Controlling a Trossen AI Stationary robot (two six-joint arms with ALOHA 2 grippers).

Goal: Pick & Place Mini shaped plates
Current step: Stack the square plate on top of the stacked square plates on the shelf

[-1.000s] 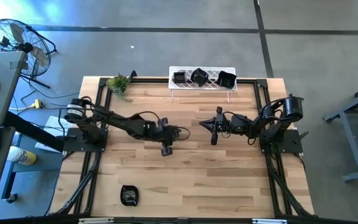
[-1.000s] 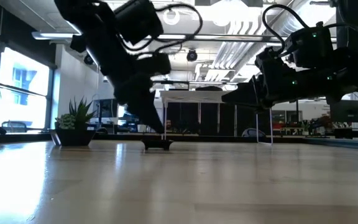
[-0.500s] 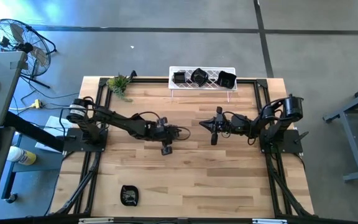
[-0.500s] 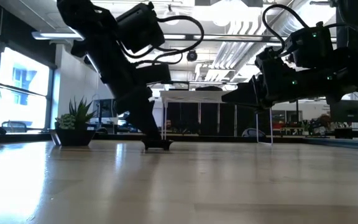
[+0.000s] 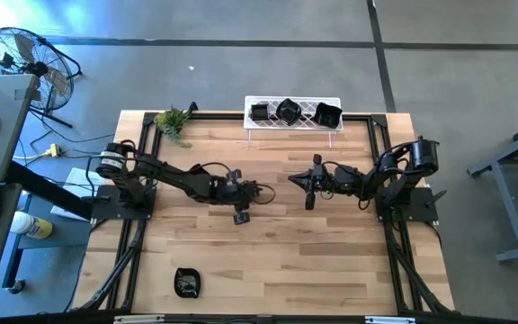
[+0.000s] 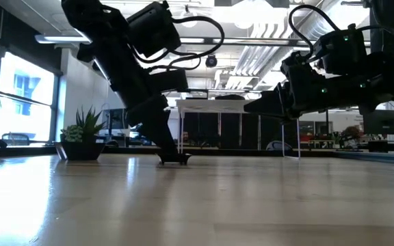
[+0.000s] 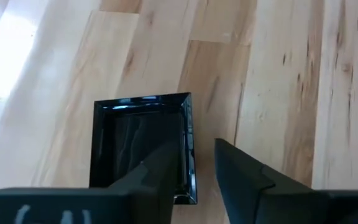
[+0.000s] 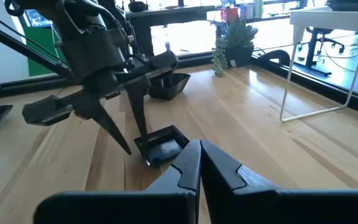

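Left pincer (image 7: pixel 194 165) is spread astride one wall of the square plate (image 7: pixel 138 146) mid-bench; three plates (image 5: pixel 288 112) are racked, another (image 5: pixel 186 282) is left near.

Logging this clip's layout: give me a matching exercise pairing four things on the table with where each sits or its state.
Things:
1. square plate
2. plant
3. white rack
4. right gripper

Places or states:
A. far left corner of the table
B. shut, above the table's middle, holding nothing
C. far edge, carrying three black plates
D. flat on the table, its edge between the left gripper's open fingers

Pairs: 1-D, 2-A, 3-C, 4-B
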